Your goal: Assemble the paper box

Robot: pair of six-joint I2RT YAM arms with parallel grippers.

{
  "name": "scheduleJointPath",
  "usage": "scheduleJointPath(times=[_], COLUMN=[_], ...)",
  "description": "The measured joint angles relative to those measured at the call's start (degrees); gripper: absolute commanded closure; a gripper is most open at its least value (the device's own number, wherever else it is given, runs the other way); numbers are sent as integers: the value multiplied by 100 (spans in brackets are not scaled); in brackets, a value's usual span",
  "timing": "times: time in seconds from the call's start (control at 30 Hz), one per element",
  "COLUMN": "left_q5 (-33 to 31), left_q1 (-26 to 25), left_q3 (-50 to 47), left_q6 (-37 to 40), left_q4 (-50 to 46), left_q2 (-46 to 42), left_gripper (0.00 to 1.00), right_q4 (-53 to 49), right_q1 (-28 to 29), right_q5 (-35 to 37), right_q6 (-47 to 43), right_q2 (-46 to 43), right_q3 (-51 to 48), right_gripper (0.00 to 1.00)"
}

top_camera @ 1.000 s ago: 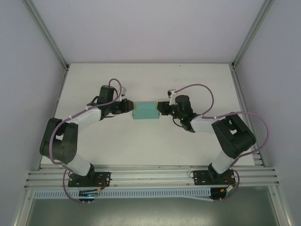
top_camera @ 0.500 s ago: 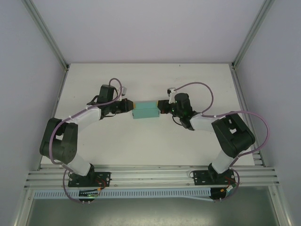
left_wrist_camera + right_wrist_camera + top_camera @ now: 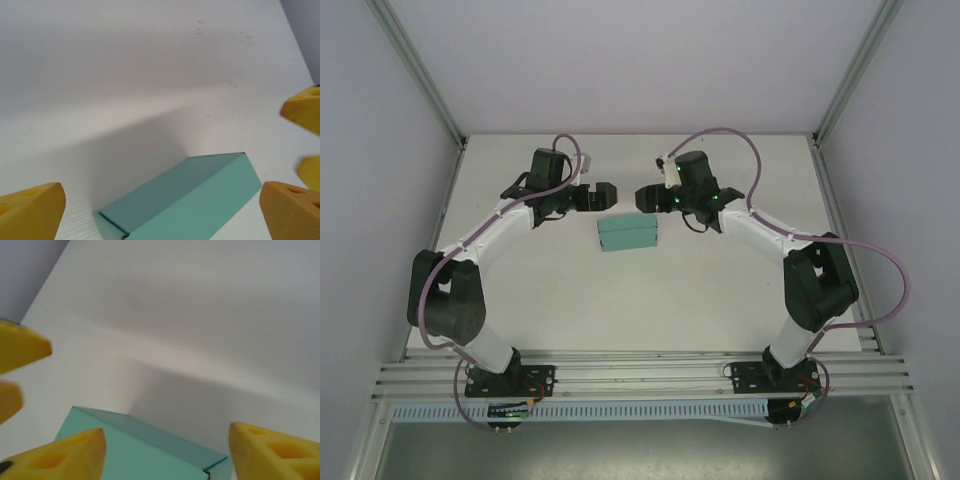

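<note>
**Left wrist view:** the bottom edge is cutting off the near end of the box (image 3: 185,197) and the left fingers (image 3: 30,212) at both corners. The right edge is cropping the right fingers (image 3: 302,107), the lower one showing blurred.

**Right wrist view:** the bottom edge is cropping the box (image 3: 150,450), and a right finger (image 3: 65,455) is hiding its left part.

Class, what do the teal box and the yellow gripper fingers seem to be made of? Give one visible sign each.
The paper box: probably thin matte card; crisp folded edges, a flap seam at one end, no shine. The yellow fingers: likely hard plastic; uniform colour, recessed pockets, fine ridged surface.
</note>
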Motion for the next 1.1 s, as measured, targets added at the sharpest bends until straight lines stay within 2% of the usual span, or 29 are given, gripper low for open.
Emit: scheduleJointPath(times=[0.1, 0.2, 0.33, 0.5, 0.67, 0.73, 0.8, 0.87, 0.93, 0.97, 1.07, 1.1], left_q5=[-492, -946, -1370, -1696, -1858, -1897, -1941, -1980, -2031, -2074, -2153, -2170], left_q1=[0, 13, 85, 170, 175, 177, 177, 177, 177, 177, 177, 177], left_q3=[-98, -350, -678, -986, -1193, -1263, -1329, -1403, -1458, -1480, -1532, -1547], left_q6=[55, 109, 109, 107, 107, 107, 107, 109, 109, 109, 109, 107], left_q4=[-122, -164, -271, -354, -450, -461, -479, -483, -516, -538, -564, -566], left_q2=[-201, -485, -728, -872, -999, -1029, -1051, -1073, -1104, -1126, -1226, -1268], left_gripper=[2, 2, 2, 2, 2, 1, 2, 1, 2, 1, 1, 1], right_q4=[-570, -1346, -2424, -3329, -3987, -4291, -4592, -4780, -4876, -4900, -4898, -4878], right_q1=[31, 122, 275, 444, 518, 529, 529, 529, 542, 553, 595, 605], right_q5=[-479, -638, -732, -610, -472, -426, -404, -382, -291, -232, -85, -52], right_q6=[-1545, -3110, -4719, -5965, -6647, -6852, -6968, -6985, -7003, -6999, -6916, -6896], right_q2=[118, 448, 1174, 2013, 2741, 2988, 3215, 3351, 3368, 3368, 3364, 3355], right_q3=[413, 909, 1797, 2728, 3499, 3773, 4074, 4271, 4295, 4295, 4295, 4295], right_gripper=[1, 1, 1, 1, 3, 14, 30, 39, 56, 60, 64, 70])
